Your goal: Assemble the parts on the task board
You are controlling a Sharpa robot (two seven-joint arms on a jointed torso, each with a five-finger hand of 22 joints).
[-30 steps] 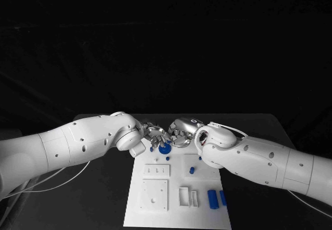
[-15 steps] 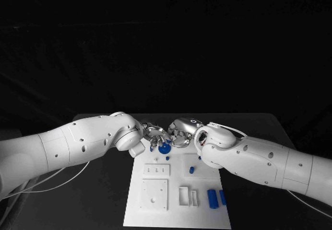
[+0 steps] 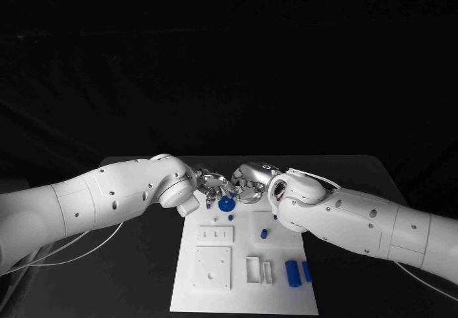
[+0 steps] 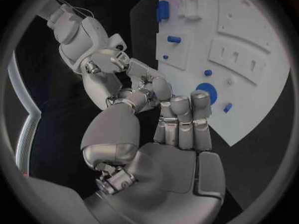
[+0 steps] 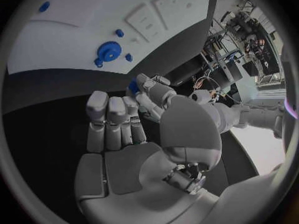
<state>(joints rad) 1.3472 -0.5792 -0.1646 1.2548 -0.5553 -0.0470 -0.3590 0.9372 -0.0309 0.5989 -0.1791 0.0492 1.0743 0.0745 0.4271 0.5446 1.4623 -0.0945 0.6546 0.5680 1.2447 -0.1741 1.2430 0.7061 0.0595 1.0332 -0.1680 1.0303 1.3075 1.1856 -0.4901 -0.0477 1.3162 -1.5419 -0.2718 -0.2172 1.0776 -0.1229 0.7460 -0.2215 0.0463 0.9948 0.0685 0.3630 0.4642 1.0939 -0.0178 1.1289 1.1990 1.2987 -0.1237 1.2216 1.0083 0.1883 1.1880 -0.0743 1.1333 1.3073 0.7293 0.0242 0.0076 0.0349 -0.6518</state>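
Blue parts are mostly loose on the white task board [image 3: 215,291]: a blue gear [image 3: 226,205] sits at its far end with small blue pegs beside it, 1 short peg [image 3: 265,234] lies near the middle, and 2 longer blue pieces [image 3: 293,273] lie at the near right, so assembly looks barely begun. Just beyond the gear the left hand [image 3: 210,187] and right hand [image 3: 246,187] meet, fingers curled in. The right hand appears to pinch a small blue part [image 5: 133,86]; whether the left grasps anything, I cannot tell.
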